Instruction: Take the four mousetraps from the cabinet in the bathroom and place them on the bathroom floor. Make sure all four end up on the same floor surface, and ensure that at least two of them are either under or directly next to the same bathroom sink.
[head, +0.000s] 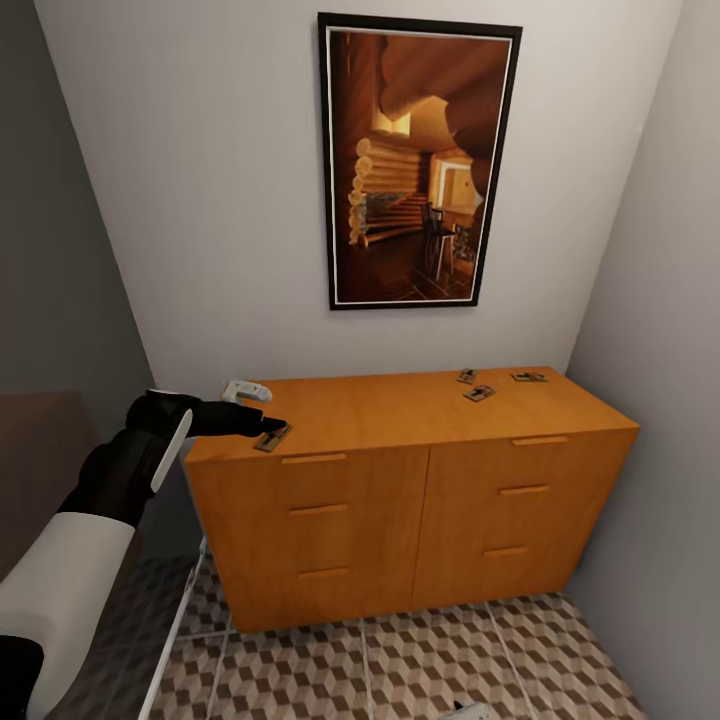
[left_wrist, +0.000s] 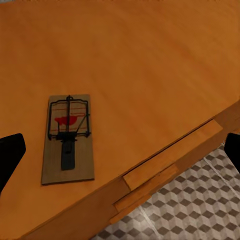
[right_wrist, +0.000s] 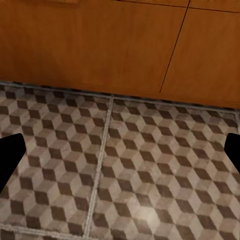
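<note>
The bathroom floor (head: 420, 670) of cube-pattern tiles runs up to the base of the cabinet (head: 400, 520), and the right gripper (right_wrist: 120, 155) hangs over those tiles with its fingers spread and nothing between them. On the cabinet's top near its left front corner, one mousetrap (head: 272, 437) lies flat, with the left gripper (head: 268, 426) at it, fingers spread wide to either side and not closed on it. Farther back toward the right rear, three more mousetraps (head: 479, 392) lie close together below a framed picture (head: 418, 160) on the wall.

Left gripper (head: 270, 427) reaches forward, seemingly spread; right gripper (right_wrist: 120, 155) likewise wide.
</note>
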